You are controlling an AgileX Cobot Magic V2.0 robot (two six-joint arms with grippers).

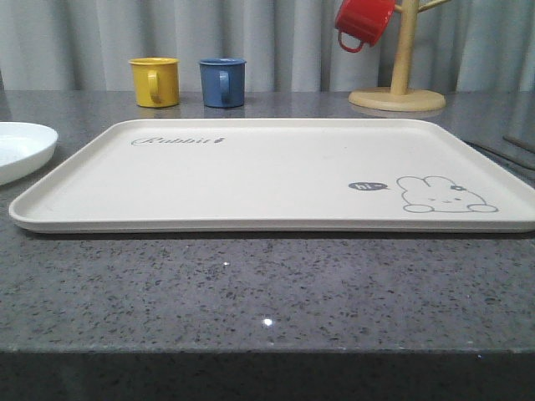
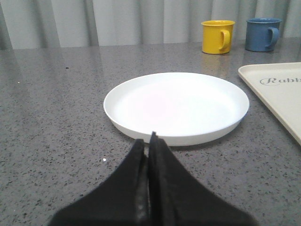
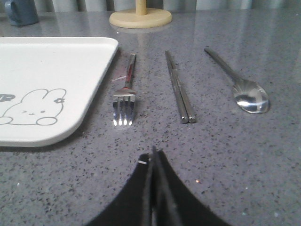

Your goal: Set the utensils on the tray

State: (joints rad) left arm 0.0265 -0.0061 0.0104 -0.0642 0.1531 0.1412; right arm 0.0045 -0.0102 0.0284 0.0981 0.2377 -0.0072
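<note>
1. Front view: the cream tray lies flat on the grey speckled table, taking up most of its width. Grey "Rabbit" script sits near its far left corner, and a drawn rabbit near its front right corner. Nothing rests on the tray. The edge of a white plate sits just beside the tray's left end. Behind the tray stand a yellow mug and a blue mug, close together but apart. A red mug hangs from a wooden mug tree at the back right. Thin dark handles, too small to identify, lie on the table beyond the tray's right edge.

2. Left wrist view: the left gripper has its black fingers pressed together, holding nothing. It points at the near rim of the white plate, which is empty. A corner of the tray sits beside the plate, and the two mugs stand further back.

3. Right wrist view: the right gripper has its fingers pressed together too, with nothing between them. On the bare table ahead of it lie the fork, the chopsticks and the spoon, side by side and apart. The fork lies just beside the tray's rounded corner, not touching it. The two chopsticks lie touching each other.
</note>
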